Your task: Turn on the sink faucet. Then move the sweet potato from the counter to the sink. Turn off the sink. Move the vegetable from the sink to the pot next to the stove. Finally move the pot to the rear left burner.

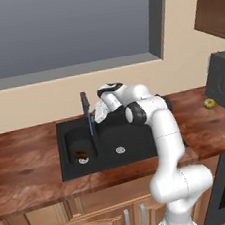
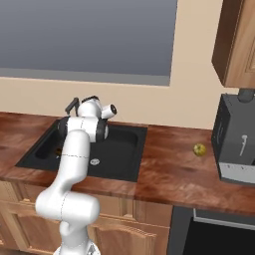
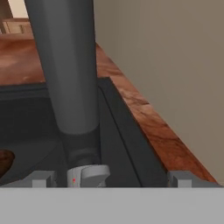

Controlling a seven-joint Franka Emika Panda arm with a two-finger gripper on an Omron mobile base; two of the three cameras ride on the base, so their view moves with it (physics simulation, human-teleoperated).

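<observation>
Hand view – smooth grey cylindrical faucet (image 3: 70, 74) between spread pincer (image 3: 111, 179) tips

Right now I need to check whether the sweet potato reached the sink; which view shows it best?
The left base view: the sweet potato lies in plain sight in the sink. The hand view catches its edge; the right base view has the arm across it.

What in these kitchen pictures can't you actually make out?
- Gripper: left base view, blurred against the faucet; contact unclear.
- Brown thing in the sink: too small to tell whether it's the sweet potato.
- Yellow-green item on the counter: right base view, too small to name.
- Faucet top: hand view, cut off by the top edge.
</observation>
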